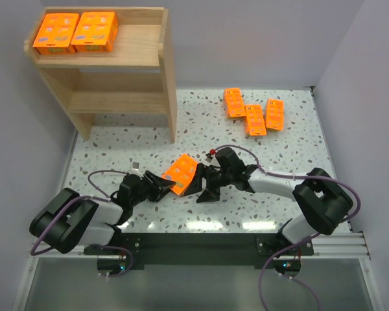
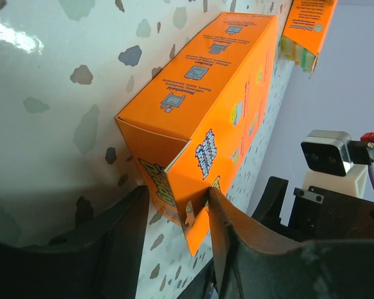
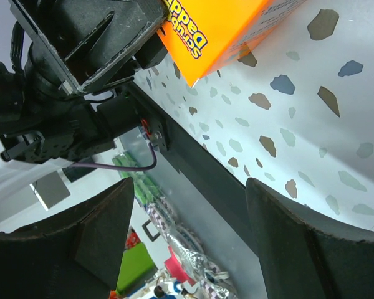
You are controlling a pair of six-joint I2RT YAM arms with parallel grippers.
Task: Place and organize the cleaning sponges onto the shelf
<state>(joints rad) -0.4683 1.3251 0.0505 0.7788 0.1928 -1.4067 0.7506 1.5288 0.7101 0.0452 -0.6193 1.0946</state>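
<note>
An orange sponge pack (image 1: 181, 173) is tilted over the middle of the table, and my left gripper (image 1: 168, 185) is closing on its near end. In the left wrist view the pack (image 2: 206, 112) has its end flap between the fingers (image 2: 237, 243). My right gripper (image 1: 205, 185) is open and empty just right of that pack, whose corner shows in the right wrist view (image 3: 218, 25). Two packs (image 1: 55, 32) (image 1: 95, 30) lie side by side on the top tier of the wooden shelf (image 1: 149, 58). Three packs (image 1: 234, 102) (image 1: 255, 120) (image 1: 274, 113) lie on the table at the far right.
The shelf's lower tier (image 1: 117, 102) holds nothing. The speckled table (image 1: 117, 146) ends at a black rail (image 1: 201, 243) at the near edge. White walls stand close on the left and right. Another pack (image 2: 308, 25) shows in the left wrist view.
</note>
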